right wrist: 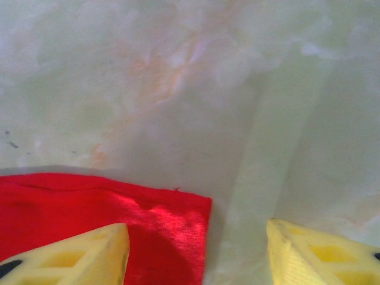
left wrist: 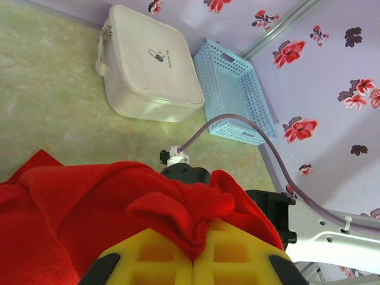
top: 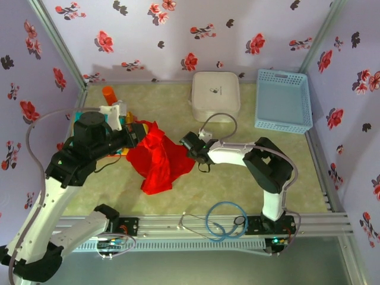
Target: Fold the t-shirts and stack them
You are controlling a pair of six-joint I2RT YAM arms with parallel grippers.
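Red t-shirt (top: 159, 160): bunched in a loose heap on the counter (top: 237, 190), left of centre, between the two arms; one part drawn up toward the left arm, the rest trailing toward the near edge.

Left end effector (left wrist: 193, 255): clenched on a fold of the red t-shirt (left wrist: 89, 208), the cloth pinched between the yellow fingers (left wrist: 154, 258) and spilling over both sides; seen from above at the heap's left top (top: 138, 133).

Right end effector (right wrist: 199, 249): released, jaws apart and low over the counter (right wrist: 178, 89); left finger (right wrist: 77, 255) above the corner of the red t-shirt (right wrist: 101, 219), right finger (right wrist: 320, 255) above bare surface (nothing pinched); from above, at the heap's right side (top: 191, 145).

Other items: orange container (top: 110, 94) and teal cloth (top: 78, 123) by the left edge, mostly hidden under the left arm.

White case (top: 215, 95): flat near the far edge, right of centre, apart from the red heap.

Blue basket (top: 284, 100): in the far right corner, just beside the case.
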